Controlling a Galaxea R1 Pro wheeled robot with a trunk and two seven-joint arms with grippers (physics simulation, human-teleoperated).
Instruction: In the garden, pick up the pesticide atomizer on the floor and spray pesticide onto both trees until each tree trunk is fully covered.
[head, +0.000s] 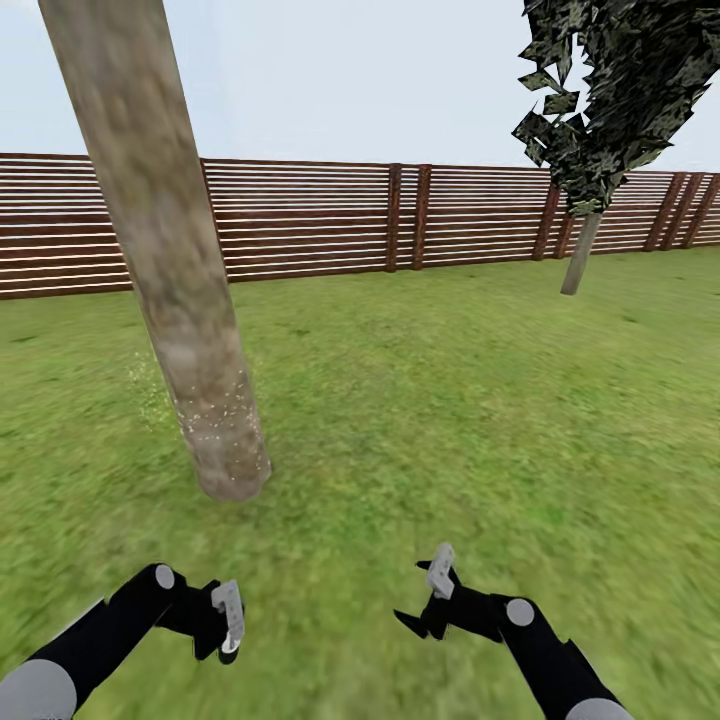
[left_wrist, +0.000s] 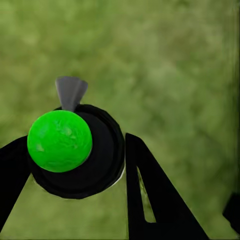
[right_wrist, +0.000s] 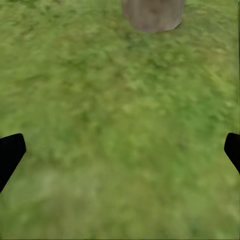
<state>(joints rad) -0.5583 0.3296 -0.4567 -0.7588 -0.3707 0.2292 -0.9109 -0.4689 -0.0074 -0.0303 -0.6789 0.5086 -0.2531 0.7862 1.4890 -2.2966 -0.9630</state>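
Green lawn fills the garden, fenced at the back by a brown slatted fence (head: 300, 215) under a pale sky. Low over the grass, the left pincer (left_wrist: 75, 165) is pinching the pesticide atomizer (left_wrist: 75, 150) — its wrist camera looks down on a round black body with a bright green knob and a grey nozzle tab, black fingers (left_wrist: 150, 200) on either side of it. Seen from the head, the left pincer (head: 225, 615) sits low and in front of the robot, which looks like a carrying pose rather than an aimed one.

The right pincer (head: 425, 600) is spread wide and holds nothing; its wrist camera shows fingertips (right_wrist: 10, 155) far apart over bare floor (right_wrist: 120, 125), with the base of a trunk ahead.

Beyond the left pincer stands the near tree trunk (head: 170, 260), thick and mottled, with fine pale specks on its lower part — probably spray, though the upper trunk looks untouched. The second tree (head: 595, 140) stands well apart, near the fence, so it likely remains to be treated.
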